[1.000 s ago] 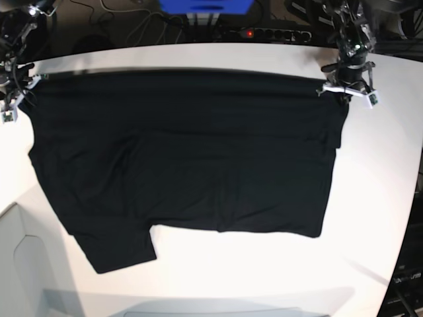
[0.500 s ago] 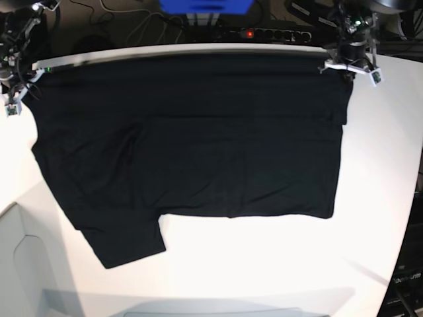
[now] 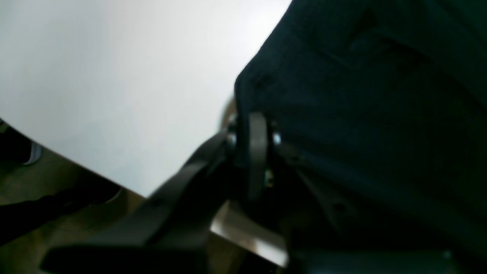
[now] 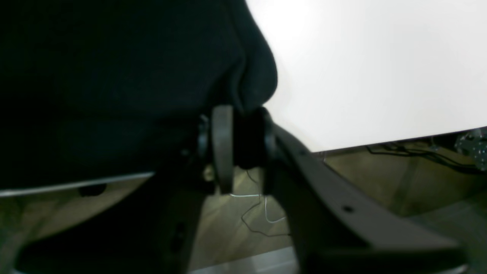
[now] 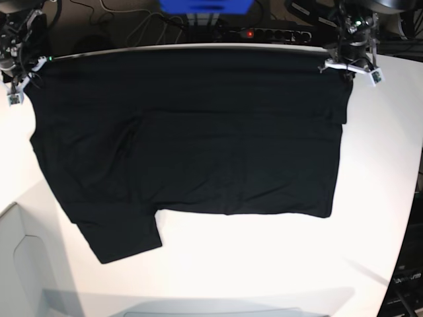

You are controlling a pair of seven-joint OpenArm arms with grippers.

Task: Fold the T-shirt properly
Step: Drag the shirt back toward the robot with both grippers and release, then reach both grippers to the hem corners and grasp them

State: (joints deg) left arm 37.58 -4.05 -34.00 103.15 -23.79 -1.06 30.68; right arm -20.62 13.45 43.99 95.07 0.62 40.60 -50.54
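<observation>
T-shirt (image 5: 192,139) corners sit pinched in both tools: the left tool (image 3: 253,152) and the right tool (image 4: 237,140) each clamp narrowly on black cloth. It lies spread flat across the white surface (image 5: 264,264), reaching its far edge.

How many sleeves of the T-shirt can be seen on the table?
1. One sleeve of the black T-shirt sticks out at the near left of the table in the base view. The other may be folded under, hidden.
</observation>
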